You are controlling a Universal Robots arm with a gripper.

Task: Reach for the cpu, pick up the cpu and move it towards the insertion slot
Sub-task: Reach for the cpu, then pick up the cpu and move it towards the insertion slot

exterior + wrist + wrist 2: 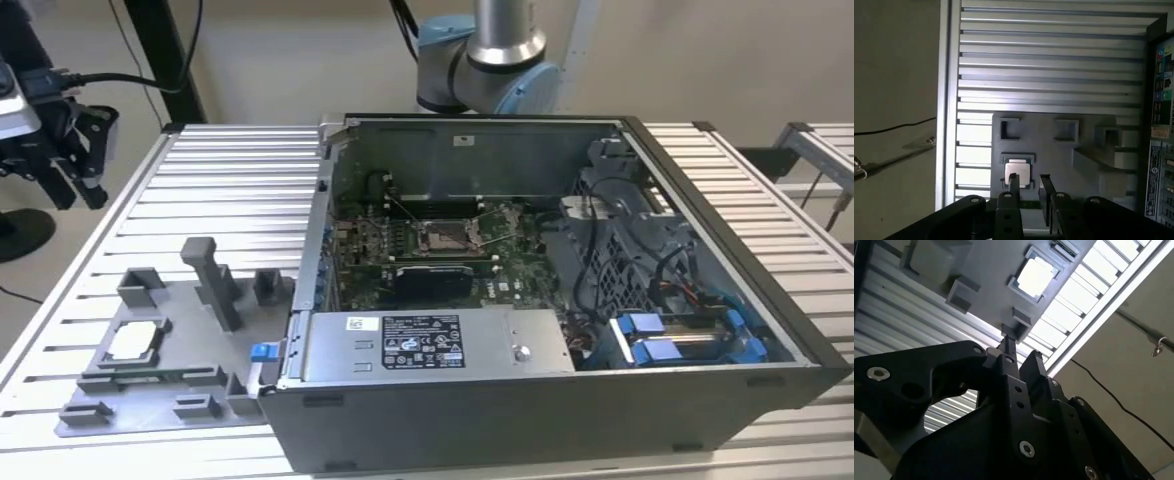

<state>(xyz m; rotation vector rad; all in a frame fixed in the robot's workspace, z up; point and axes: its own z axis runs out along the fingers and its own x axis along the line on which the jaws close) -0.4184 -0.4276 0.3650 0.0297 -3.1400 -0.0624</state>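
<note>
The cpu (134,341) lies flat in a square pocket of a grey holder plate (160,400) on the slatted table, at the exterior view's left. It is a silvery square with a pale border, also seen as the cpu (1018,173) and the cpu (1035,277) in the two wrist views. My gripper (78,188) hangs high at the table's far left edge, well above and apart from the chip. Its fingers (1013,183) stand open with nothing between them; the gripper (1022,351) points toward the plate. The insertion slot (442,235) sits on the green board inside the open case.
The open computer case (747,330) fills the table's middle and right. A white-labelled metal box (427,345) stands at its near wall, with blue clips (674,340) to its right. Upright posts (214,280) rise from the holder plate. The arm's base (483,60) stands behind the case.
</note>
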